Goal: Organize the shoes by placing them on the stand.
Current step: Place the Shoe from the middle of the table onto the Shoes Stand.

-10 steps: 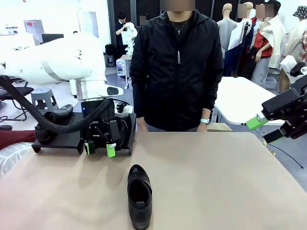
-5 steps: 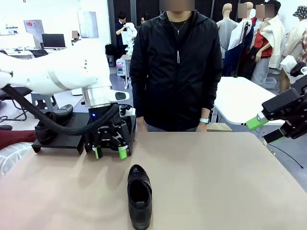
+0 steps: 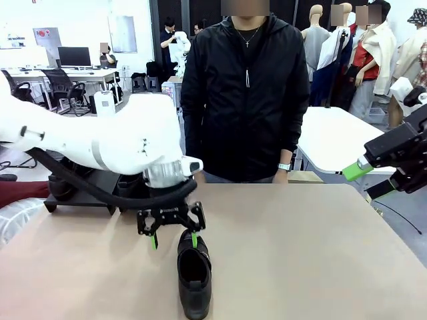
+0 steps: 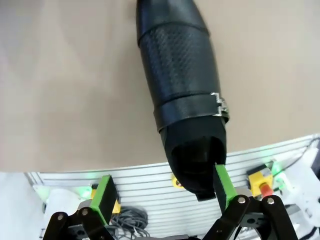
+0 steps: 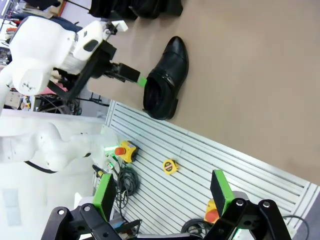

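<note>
left arm: swung off the stand [image 3: 80, 193] at the table's far left, out toward the table middle, and dropped lower
left gripper [image 3: 172, 240]: was right in front of the stand, now at the toe end of the lone shoe [image 3: 194, 273]; jaws apart as wide as before
green pads: one [image 4: 224, 186] now alongside the shoe's heel opening, other [image 4: 104, 196] well clear of it
background: desks and chairs at far left now uncovered

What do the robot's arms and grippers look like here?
Left arm: glossy white rounded shell, a thick black cable looping beneath. Left gripper: black linkage, green pads. Right gripper: black, boxy, with the same bright green pads.
</note>
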You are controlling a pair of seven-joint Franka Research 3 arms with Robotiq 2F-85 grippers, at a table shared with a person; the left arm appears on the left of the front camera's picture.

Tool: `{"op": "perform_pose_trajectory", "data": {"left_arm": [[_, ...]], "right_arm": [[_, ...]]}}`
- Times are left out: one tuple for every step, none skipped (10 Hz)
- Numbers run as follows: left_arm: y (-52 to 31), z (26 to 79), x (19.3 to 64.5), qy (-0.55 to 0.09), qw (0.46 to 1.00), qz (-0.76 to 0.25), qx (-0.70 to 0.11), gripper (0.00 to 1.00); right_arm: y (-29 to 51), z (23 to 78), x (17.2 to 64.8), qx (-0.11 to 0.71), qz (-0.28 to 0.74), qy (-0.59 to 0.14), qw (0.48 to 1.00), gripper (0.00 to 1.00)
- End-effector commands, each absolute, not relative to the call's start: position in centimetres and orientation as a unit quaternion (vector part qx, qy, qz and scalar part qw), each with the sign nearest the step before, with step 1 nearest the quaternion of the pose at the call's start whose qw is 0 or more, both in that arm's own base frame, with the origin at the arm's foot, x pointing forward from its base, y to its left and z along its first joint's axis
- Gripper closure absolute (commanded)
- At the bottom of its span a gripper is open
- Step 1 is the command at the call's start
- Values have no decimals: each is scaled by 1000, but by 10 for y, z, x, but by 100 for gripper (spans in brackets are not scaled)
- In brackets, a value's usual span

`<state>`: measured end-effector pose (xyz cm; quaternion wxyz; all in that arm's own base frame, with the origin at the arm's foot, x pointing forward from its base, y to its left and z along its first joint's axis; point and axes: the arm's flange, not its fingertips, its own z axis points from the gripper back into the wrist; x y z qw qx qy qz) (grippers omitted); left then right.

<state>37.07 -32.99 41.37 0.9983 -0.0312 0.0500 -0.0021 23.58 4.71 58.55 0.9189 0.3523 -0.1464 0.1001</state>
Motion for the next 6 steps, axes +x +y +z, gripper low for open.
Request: {"op": "perform_pose_trajectory", "data": {"left_arm": [[-335, 401, 376, 41, 999, 22, 2, 0], [-338, 388, 378, 44, 999, 18, 2, 0], [-341, 376, 379, 41, 999, 9, 4, 0], [-343, 365, 381, 29, 999, 18, 0, 0], [-343, 357, 383, 35, 999, 9, 0, 0], [-342, 352, 385, 46, 999, 9, 7, 0]], "right_arm": [[47, 588, 237, 366, 113, -150, 912, 0], [47, 588, 237, 366, 113, -150, 912, 0], [47, 588, 237, 366, 113, -150, 912, 0], [47, 588, 237, 366, 113, -150, 912, 0], [47, 588, 237, 366, 113, -150, 912, 0], [47, 588, 237, 366, 113, -150, 912, 0]]}}
